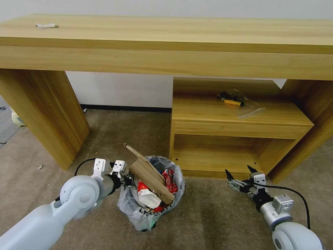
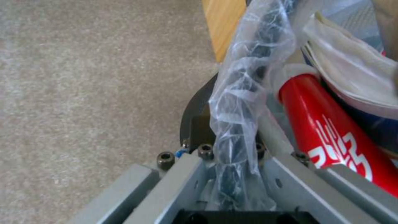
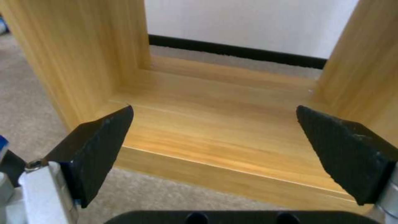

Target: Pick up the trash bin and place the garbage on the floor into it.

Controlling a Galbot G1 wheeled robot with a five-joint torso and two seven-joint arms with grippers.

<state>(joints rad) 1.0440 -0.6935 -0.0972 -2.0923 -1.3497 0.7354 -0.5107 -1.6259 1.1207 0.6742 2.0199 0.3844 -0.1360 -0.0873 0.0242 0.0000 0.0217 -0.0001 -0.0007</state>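
Note:
The trash bin [image 1: 147, 215], black with a crinkly clear liner, is on or just above the beige floor [image 1: 215, 215]; I cannot tell which. Garbage fills it: a cardboard piece [image 1: 152, 177], a red wrapper [image 1: 169, 180] and a red and white can [image 1: 147, 196]. My left gripper [image 1: 126, 178] is shut on the bin's near-left rim. In the left wrist view the liner [image 2: 234, 124] and black rim [image 2: 195, 118] run between the fingers [image 2: 182, 174], with the red can [image 2: 331, 130] beside them. My right gripper [image 1: 239, 175] is open and empty, low before the desk's bottom shelf [image 3: 215, 102].
A wooden desk [image 1: 166, 38] spans the back, with its leg [image 1: 45, 114] left of the bin and a shelf unit [image 1: 239, 135] to the right. A yellow-handled tool in clear plastic [image 1: 232, 101] lies on the shelf. A small white scrap [image 1: 40, 166] lies on the carpet.

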